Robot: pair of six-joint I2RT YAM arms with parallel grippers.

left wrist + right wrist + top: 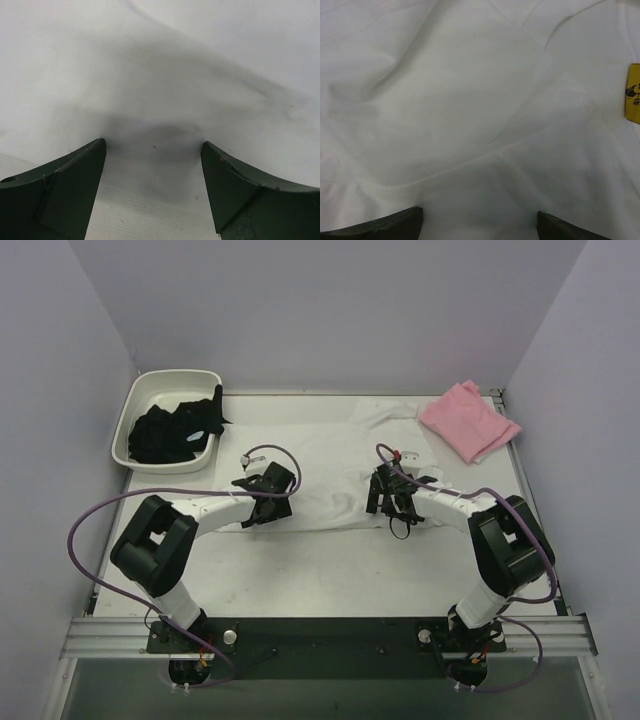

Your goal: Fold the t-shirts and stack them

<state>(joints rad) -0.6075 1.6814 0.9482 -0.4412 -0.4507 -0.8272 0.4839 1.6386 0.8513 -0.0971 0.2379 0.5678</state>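
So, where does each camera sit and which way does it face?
Top: above and behind the arms, looking down at the table; both arms show, left gripper and right gripper over the white tee, pink tee back right, tub back left.
Left wrist: on the left arm, facing down at white cloth; its two open fingers show.
Right wrist: likewise on the right arm; its open fingertips and a yellow tag show.
Shared: both wrist views show the white tee.
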